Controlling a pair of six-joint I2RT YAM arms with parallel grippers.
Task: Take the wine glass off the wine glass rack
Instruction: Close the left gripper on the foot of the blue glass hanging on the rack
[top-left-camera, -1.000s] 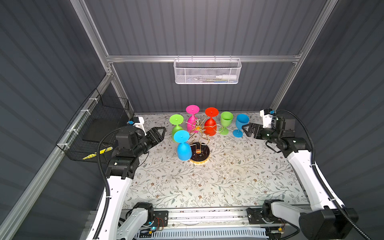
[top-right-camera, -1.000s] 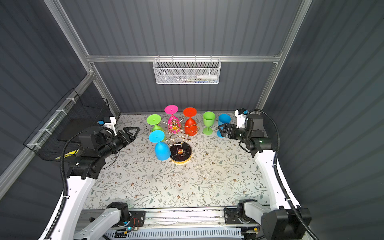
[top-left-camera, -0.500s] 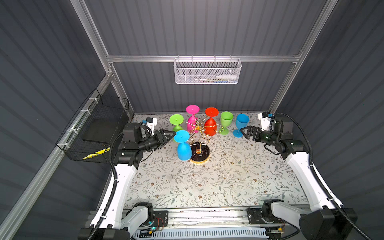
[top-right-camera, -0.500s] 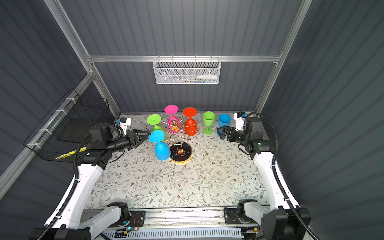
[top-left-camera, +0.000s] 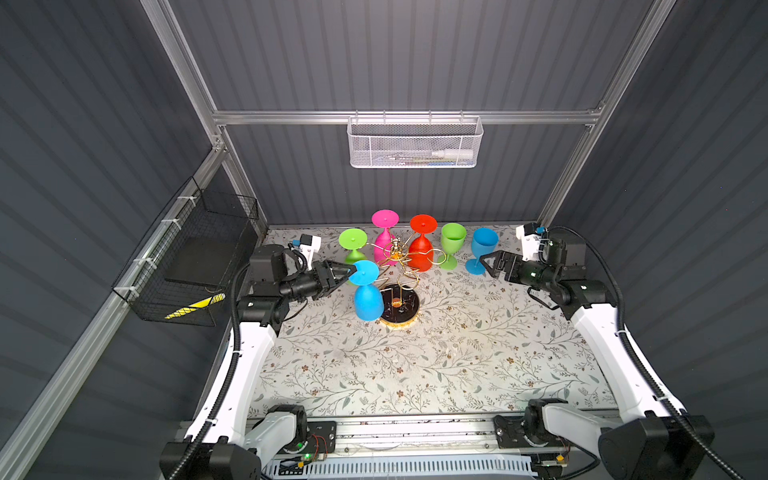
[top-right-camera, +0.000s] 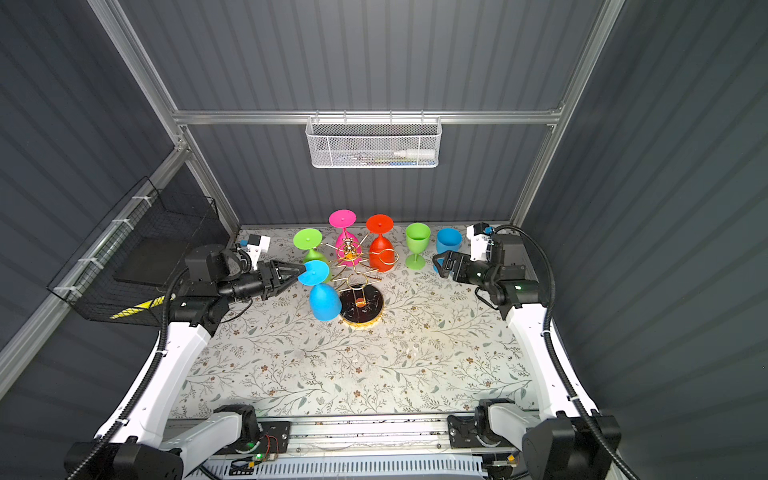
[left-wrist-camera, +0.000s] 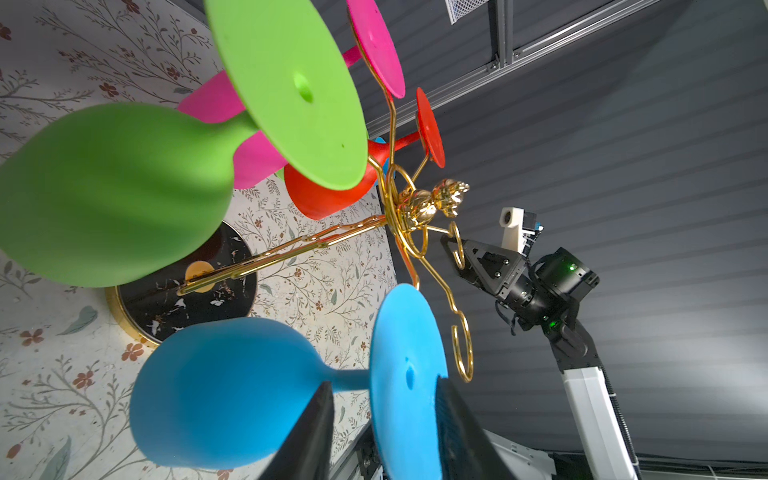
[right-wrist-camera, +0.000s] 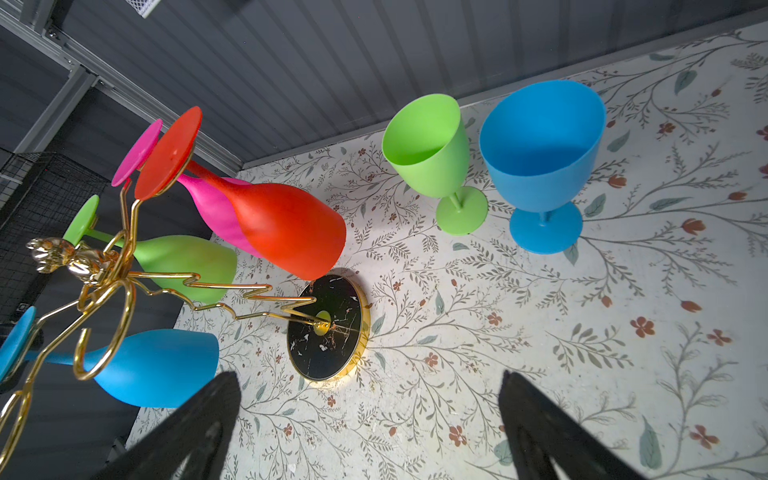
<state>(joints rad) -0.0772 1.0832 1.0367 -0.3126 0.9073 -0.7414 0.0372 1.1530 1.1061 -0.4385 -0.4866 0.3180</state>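
Wrist cam: L gripper (left-wrist-camera: 382, 380) astride blue glass (left-wrist-camera: 232, 390) foot (top views can't tell).

Four wine glasses (top-left-camera: 353, 240) (top-left-camera: 385, 218) (top-left-camera: 420, 255) (top-left-camera: 368, 299) are hanging on one wine glass rack (top-left-camera: 405, 309). Two more glasses (top-left-camera: 453, 239) (top-left-camera: 484, 243) are standing just beside that rack.

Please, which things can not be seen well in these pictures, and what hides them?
Left wrist view: the left gripper straddles the foot of the hanging blue plastic wine glass; whether its fingers touch it is unclear.
Both top views: contents of the white mesh wall basket, too small.
A top view: stem of the standing blue plastic goblet, behind the right gripper.
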